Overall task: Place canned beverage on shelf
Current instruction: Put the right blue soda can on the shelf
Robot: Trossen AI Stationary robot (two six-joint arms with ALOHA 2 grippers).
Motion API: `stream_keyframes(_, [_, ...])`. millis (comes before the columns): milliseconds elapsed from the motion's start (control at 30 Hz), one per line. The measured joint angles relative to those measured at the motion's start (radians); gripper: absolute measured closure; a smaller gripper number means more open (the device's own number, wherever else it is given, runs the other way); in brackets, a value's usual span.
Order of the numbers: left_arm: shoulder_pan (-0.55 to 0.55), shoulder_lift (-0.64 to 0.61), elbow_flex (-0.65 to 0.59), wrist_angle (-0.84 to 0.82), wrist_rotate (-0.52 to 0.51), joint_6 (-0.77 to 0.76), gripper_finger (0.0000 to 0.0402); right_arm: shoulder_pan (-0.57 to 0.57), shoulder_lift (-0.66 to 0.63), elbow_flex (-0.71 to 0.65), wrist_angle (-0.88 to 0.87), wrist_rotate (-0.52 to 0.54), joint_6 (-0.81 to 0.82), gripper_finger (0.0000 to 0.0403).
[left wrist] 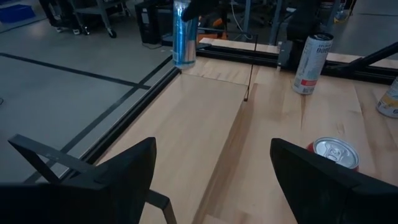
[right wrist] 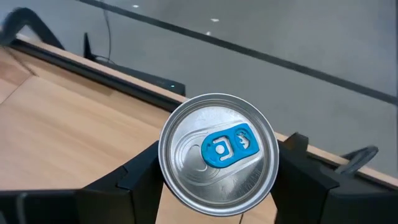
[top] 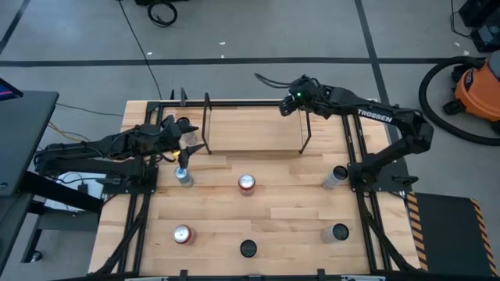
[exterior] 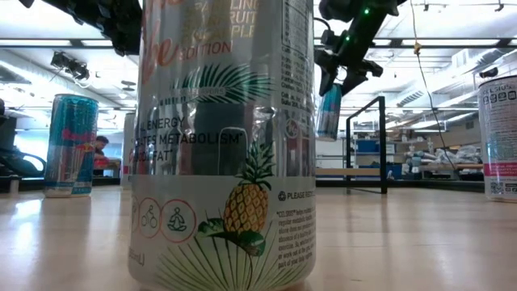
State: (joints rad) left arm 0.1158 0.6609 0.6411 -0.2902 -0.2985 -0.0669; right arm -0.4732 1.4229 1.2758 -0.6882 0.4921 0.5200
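Gripping a slim blue can (right wrist: 217, 163) by its side wall, the right gripper (top: 295, 99) sits in the upper middle of the high view, over the far right end of the shelf (top: 254, 125). In the right wrist view the can's silver lid with a blue tab fills the lower centre, a dark finger (right wrist: 134, 180) pressed to each side. In the low view the same can (exterior: 329, 111) hangs upright in the upper right of centre, clear of the shelf's board (exterior: 349, 172) below it.

Judging by its look, the can is thin aluminium: stiff while sealed, smooth and somewhat slippery, and moderately heavy if full. A hold near the top, as now, seems sound; a hard squeeze could dent it, a loose one could let it slide. Being tall and narrow, it would tip easily, so it should meet the board flat.

The left gripper (top: 184, 145) waits at the left of the high view, just above another can (top: 183, 176), its fingers (left wrist: 112, 180) spread apart and holding nothing.
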Motion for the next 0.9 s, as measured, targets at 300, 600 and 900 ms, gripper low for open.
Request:
stream_keyframes(300, [0.000,0.000,0.000,0.000,0.000,0.000,0.0083,0.008,0.050,0.000,-0.031,0.016,0.089,0.0154])
stream_keyframes(600, [0.000,0.000,0.000,0.000,0.000,0.000,0.0083,0.009,0.116,0.000,-0.025,-0.034,0.049,0.0153])
stream_keyframes(900, [0.000,0.000,0.000,0.000,0.000,-0.001,0.0083,-0.004,0.126,0.000,-0.024,-0.013,0.056,0.0151])
